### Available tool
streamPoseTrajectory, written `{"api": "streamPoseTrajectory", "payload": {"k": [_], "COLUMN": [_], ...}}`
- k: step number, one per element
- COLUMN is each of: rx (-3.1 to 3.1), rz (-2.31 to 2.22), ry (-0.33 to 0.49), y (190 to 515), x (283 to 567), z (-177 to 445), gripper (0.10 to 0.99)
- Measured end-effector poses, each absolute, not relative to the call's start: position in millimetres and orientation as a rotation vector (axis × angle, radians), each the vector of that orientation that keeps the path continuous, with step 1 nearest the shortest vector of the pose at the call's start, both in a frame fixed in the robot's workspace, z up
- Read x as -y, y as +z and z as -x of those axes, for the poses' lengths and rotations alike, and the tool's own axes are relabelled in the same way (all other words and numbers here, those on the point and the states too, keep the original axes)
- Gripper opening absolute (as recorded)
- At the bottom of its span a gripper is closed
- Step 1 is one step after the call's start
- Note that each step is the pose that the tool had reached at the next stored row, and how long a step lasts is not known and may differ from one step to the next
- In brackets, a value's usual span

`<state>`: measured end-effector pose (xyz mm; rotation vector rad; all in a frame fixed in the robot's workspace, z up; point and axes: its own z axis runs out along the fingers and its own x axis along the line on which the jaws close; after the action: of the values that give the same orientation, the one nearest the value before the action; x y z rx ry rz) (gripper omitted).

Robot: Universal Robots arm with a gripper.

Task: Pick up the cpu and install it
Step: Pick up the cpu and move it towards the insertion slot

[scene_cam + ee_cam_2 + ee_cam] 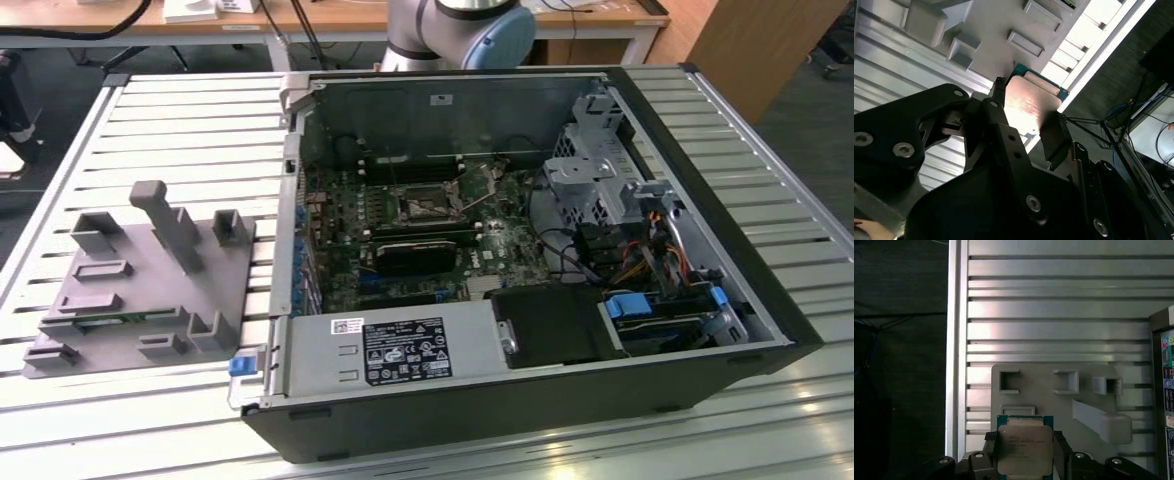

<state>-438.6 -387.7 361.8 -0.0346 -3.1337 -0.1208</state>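
- The gripper (1025, 454) held the cpu (1024, 450), its jaws closed on two opposite edges of the chip, with the silvery top facing the first wrist view.
- In the second wrist view the same grip showed: black fingers (999, 98) pressed against the cpu (1031, 102) from either side.
- Behind the chip in both wrist views lay the grey tray (1054, 405) on the slatted table (1054, 330). The chip did not touch the tray.
- In the exterior view the grey tray (134, 290) sat at 9 o'clock of the open computer case (534, 400) (that is, on the exterior view's left).
- Inside the case the socket (430, 205) sat on the motherboard (354, 215), with the power supply (387, 350) at 6 o'clock of it.
- The arm (461, 30) rose at 12 o'clock of the case.
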Motion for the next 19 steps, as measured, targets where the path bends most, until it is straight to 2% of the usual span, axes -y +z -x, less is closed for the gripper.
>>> {"api": "streamPoseTrajectory", "payload": {"k": [19], "rx": [3.134], "rz": [0.036], "ry": [-0.119], "y": [396.0], "x": [382.1], "z": [438.6], "gripper": [0.529]}}
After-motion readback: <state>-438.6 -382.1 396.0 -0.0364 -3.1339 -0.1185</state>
